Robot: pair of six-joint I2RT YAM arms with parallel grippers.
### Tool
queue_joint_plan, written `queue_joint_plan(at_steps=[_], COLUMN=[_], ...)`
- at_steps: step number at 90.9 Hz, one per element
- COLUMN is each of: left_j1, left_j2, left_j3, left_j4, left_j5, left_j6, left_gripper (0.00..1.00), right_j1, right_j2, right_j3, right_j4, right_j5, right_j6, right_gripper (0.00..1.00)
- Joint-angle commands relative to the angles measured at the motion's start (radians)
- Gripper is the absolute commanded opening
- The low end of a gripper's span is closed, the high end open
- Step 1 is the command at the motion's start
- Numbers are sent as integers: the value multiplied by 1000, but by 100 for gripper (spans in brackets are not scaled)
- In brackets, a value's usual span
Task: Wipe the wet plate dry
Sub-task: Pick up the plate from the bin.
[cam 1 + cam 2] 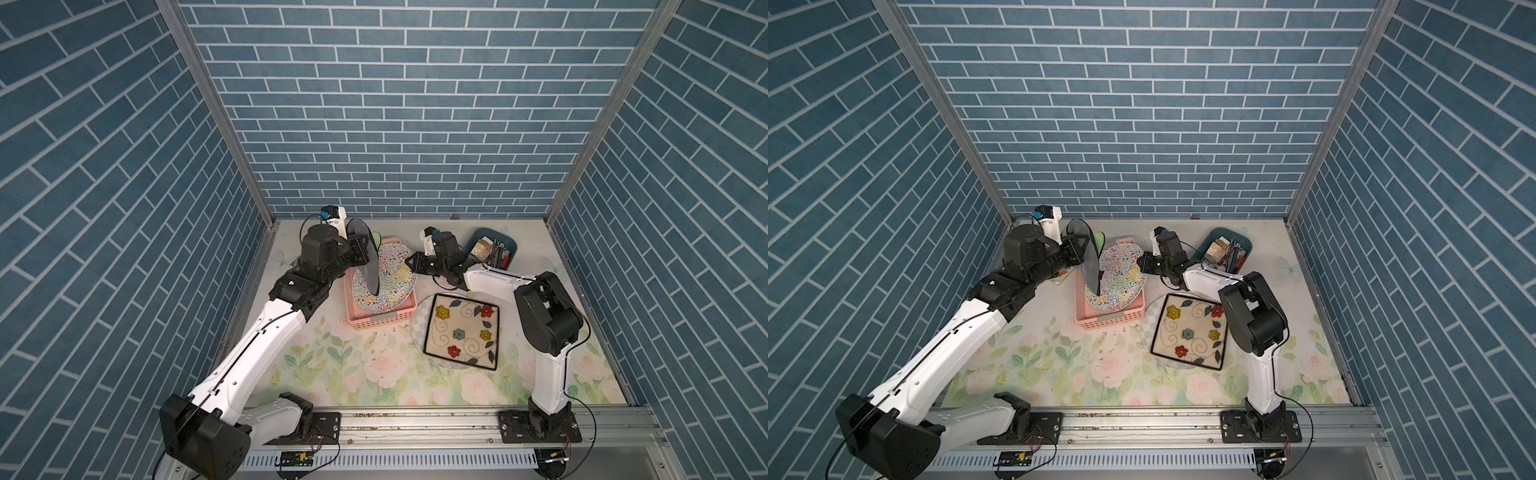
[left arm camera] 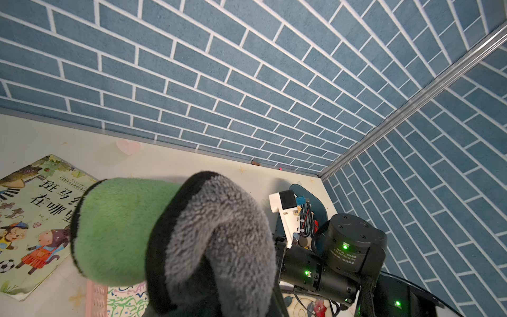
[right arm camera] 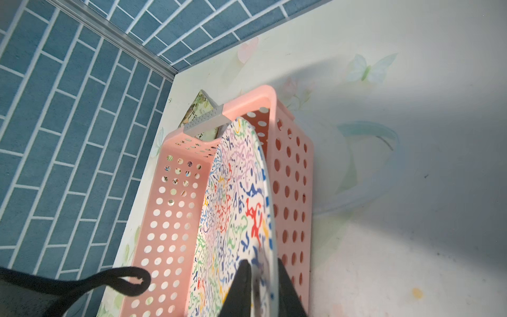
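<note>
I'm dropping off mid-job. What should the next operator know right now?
Left gripper: shut on the grey-green cloth, held at the pink basket.
Right gripper: jaws straddle the patterned plate at its rim; grip unclear.
Plate: leaning tilted inside the basket.
Done: cloth in hand, plate reached.
Left: steady the plate, wipe it; dryness cannot be judged.

Even, bright light fills both top views; the brick walls (image 1: pixel 395 104) bow at the edges. In the right wrist view a soft shadow crosses the surface (image 3: pixel 439 247), and the right hand (image 3: pixel 260 277) and plate (image 3: pixel 233 197) rim blur.
</note>
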Motion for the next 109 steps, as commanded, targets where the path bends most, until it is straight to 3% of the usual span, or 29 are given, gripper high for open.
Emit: queue_joint_plan(at_steps=[1,17,29,35,46,56,84,109], left_j1=[7,6,7,6,6,6,7,21], left_j2=[4,3,1,1,0,0,10,75], left_j3=[2,-4,-4,-3,-2,-2,-4,-16], left_j4=[33,42,39,38,37,38,37,64], left_j5=[10,16,15,16,14,13,8,21], left_j6=[3,0,0,1,1,2,8,5], left_gripper=[0,0,0,0,0,0,0,0], right_j1=[8,7,8,8,9,10,5,-27], right_j2=[-32,-46,-54,-53,-42,-27,-122,-318], right_j3=[3,-13,-5,2,19,44,66,-94], right_j4=[-35,-81,-111,-118,-118,-134,-61,381], right_j5=[31,70,110,117,104,96,24,-118], right_j6=[-51,-62,-79,-83,-83,-85,-41,290], right_gripper=[20,36,38,33,12,0,0,0])
